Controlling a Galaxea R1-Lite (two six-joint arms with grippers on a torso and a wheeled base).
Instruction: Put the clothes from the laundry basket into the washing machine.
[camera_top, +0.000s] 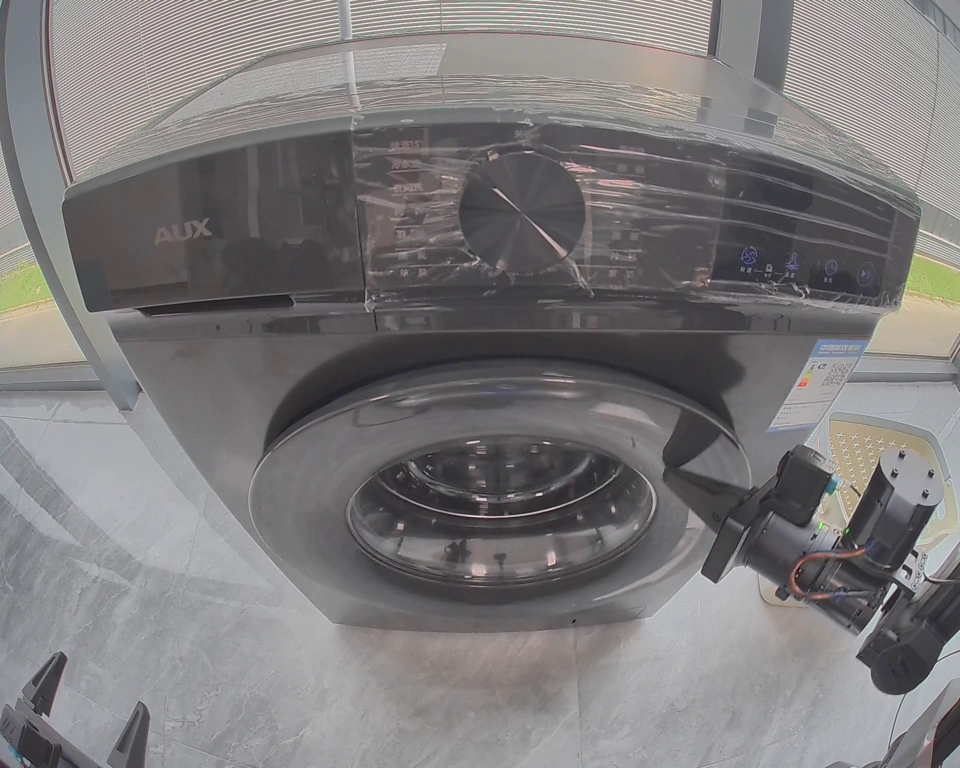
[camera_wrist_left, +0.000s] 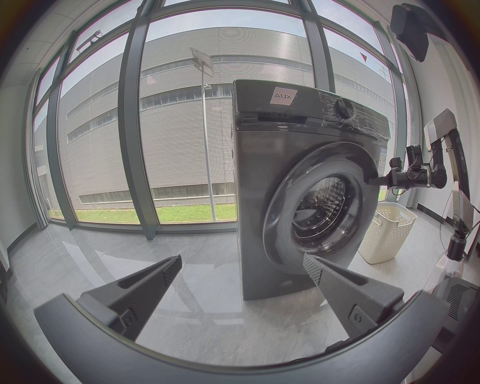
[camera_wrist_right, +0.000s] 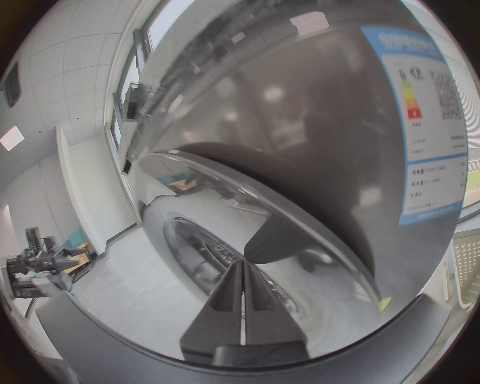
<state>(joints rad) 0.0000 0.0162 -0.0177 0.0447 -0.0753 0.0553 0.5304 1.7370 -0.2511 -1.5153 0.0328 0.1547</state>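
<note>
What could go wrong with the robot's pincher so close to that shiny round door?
1. The right gripper is shut, with its tips at the edge of the closed round glass door of the dark grey washing machine. On that smooth rim it might slip and leave the door shut.
2. The pale slotted plastic laundry basket stands close beside that arm, so pulling back might knock it.

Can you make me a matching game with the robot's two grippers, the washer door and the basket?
Things:
1. left gripper
2. right gripper
3. washer door
4. laundry basket

Descriptions:
A. cream-coloured, with little holes in its walls
B. fingers pressed together
C. round, with a glass middle
D. fingers wide apart

Pairs: 1-D, 2-B, 3-C, 4-A
</note>
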